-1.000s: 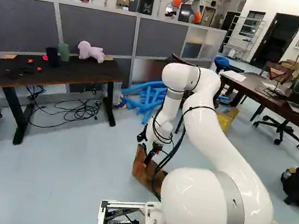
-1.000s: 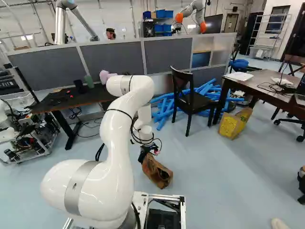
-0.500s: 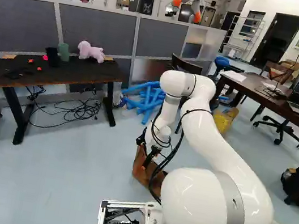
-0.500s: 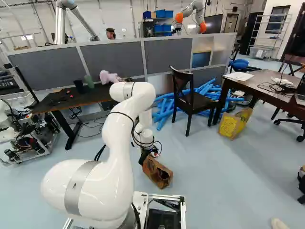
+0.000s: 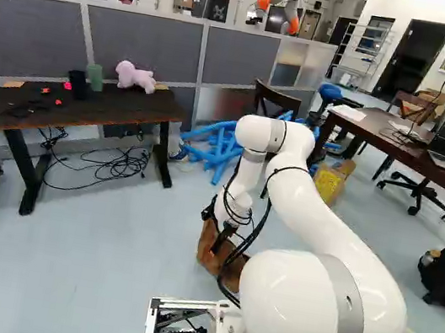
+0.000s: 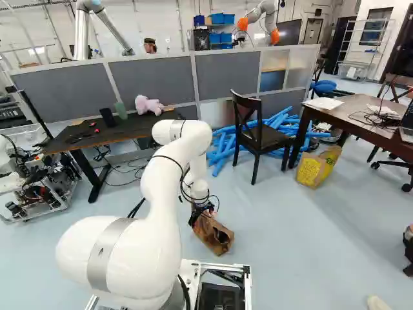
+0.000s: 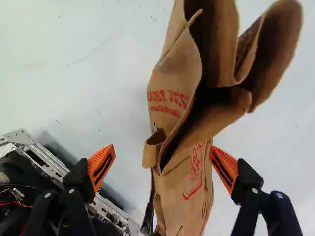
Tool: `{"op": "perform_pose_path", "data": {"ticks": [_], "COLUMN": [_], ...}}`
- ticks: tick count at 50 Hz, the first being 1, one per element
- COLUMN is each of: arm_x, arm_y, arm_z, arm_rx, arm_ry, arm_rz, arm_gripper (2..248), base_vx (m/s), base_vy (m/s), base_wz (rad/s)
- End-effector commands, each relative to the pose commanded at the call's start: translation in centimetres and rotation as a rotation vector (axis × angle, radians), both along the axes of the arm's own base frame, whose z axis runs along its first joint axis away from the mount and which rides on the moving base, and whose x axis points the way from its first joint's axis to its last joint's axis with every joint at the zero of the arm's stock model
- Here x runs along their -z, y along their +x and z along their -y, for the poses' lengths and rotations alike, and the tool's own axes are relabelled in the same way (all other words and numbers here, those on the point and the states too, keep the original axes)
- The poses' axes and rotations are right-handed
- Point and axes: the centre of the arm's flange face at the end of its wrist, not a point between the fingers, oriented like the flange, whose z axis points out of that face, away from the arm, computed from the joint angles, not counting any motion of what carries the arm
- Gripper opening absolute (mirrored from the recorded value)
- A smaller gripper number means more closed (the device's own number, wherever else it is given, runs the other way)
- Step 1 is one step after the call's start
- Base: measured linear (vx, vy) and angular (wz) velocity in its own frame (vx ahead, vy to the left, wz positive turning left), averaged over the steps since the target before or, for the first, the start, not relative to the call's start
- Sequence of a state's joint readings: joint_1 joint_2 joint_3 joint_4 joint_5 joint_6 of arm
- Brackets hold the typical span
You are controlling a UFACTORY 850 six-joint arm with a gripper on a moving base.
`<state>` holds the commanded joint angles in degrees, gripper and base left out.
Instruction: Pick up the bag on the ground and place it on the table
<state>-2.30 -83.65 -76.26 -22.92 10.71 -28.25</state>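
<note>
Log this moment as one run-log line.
bag: on floor | pincer: open, astride bag | grip: not yet made | placing: not yet done | next: probably close pincer

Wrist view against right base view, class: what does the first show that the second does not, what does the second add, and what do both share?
Only the wrist view: red print on the brown bag, and the gripper's fingers open astride it.
Only the right base view: chair, blue tubes, yellow bag, pink plush toy.
Both: brown bag, gripper, floor.
</note>
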Motion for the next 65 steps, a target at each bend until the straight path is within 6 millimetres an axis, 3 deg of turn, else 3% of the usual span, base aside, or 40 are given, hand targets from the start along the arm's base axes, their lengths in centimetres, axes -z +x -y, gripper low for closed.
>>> {"op": "perform_pose_path", "data": {"ticks": [14,25,26,30,31,35,36,41,42,46,47,51,52,57,58,65], "arm_x": [2.0,2.4,2.4,2.4,2.4,2.4,2.4,2.4,2.4,2.4,2.4,2.4,2.4,2.4,2.4,2.4], "arm_y": [0.0,0.0,0.0,0.0,0.0,0.0,0.0,0.0,0.0,0.0,0.0,0.0,0.0,0.0,0.0,0.0], "arm_z": [0.0,0.0,0.0,0.0,0.0,0.0,0.0,0.0,0.0,0.0,0.0,0.0,0.0,0.0,0.0,0.0], "arm_rx": [0.000,0.000,0.000,0.000,0.000,0.000,0.000,0.000,0.000,0.000,0.000,0.000,0.000,0.000,0.000,0.000], "arm_ry": [0.000,0.000,0.000,0.000,0.000,0.000,0.000,0.000,0.000,0.000,0.000,0.000,0.000,0.000,0.000,0.000], "arm_rz": [-0.003,-0.003,-0.003,-0.003,-0.003,-0.003,-0.003,-0.003,-0.003,-0.003,-0.003,-0.003,-0.003,-0.003,-0.003,-0.003], "arm_gripper": [247,247,228,228,190,190,152,152,115,115,77,77,40,40,23,23], "base_vx": [0.000,0.000,0.000,0.000,0.000,0.000,0.000,0.000,0.000,0.000,0.000,0.000,0.000,0.000,0.000,0.000], "base_vy": [0.000,0.000,0.000,0.000,0.000,0.000,0.000,0.000,0.000,0.000,0.000,0.000,0.000,0.000,0.000,0.000], "base_wz": [0.000,0.000,0.000,0.000,0.000,0.000,0.000,0.000,0.000,0.000,0.000,0.000,0.000,0.000,0.000,0.000]}}
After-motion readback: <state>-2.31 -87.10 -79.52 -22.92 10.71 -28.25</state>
